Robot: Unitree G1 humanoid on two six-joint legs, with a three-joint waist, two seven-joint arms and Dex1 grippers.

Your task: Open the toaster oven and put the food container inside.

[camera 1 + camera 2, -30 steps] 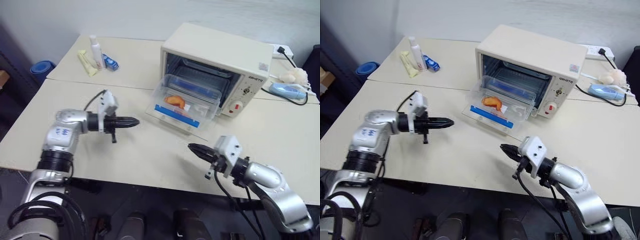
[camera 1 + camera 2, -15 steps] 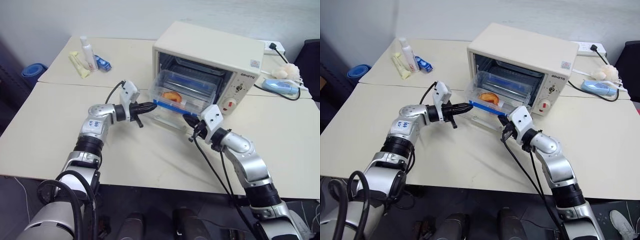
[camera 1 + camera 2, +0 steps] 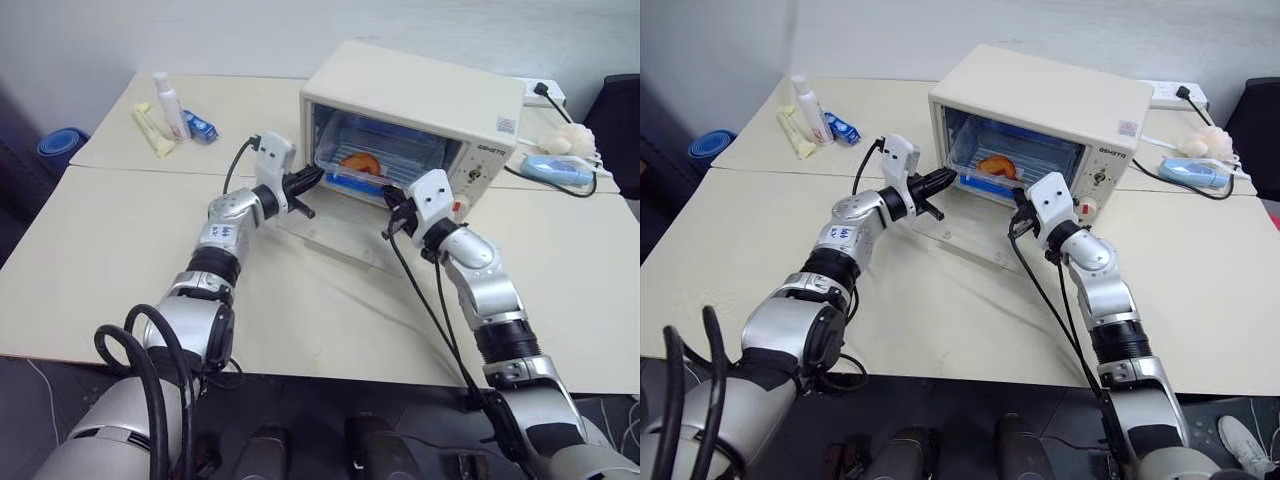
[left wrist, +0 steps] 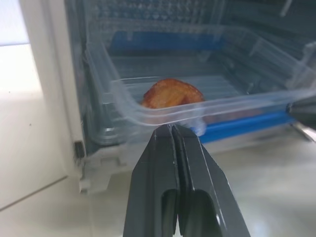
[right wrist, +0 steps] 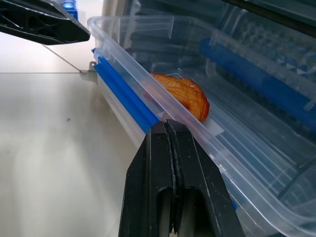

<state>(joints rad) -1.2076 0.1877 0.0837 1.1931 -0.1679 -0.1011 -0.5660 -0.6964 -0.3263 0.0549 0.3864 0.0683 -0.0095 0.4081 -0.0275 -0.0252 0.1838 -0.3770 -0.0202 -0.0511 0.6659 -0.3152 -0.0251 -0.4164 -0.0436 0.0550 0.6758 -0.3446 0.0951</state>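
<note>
Just ahead of both closed grippers sits the food container (image 4: 197, 98), most of it already inside the open toaster oven (image 3: 420, 95), its near edge with the blue strip (image 5: 126, 96) sticking out over the lowered glass door (image 3: 330, 235). Your left gripper (image 3: 312, 178) has its fingers pressed together, holding nothing, with the tip against the container's near wall at the left corner. Your right gripper (image 3: 388, 210) is likewise clenched and empty, nosed up to the blue strip toward the right end.

To finish this well, I judge you should push with both tips evenly, level and straight into the cavity, so the box slides square rather than pivoting on one corner. Keep the tips low on the wall; the thin plastic will likely flex or ride up if you press near the rim.

Watch the door under your wrists and the oven's left frame beside your left tip. Well off to your left lie a white bottle (image 3: 165, 95), a yellow tube (image 3: 150, 130) and a small blue packet (image 3: 200, 127); cables (image 3: 575, 180) trail past the oven on your right. None of these blocks the push.
</note>
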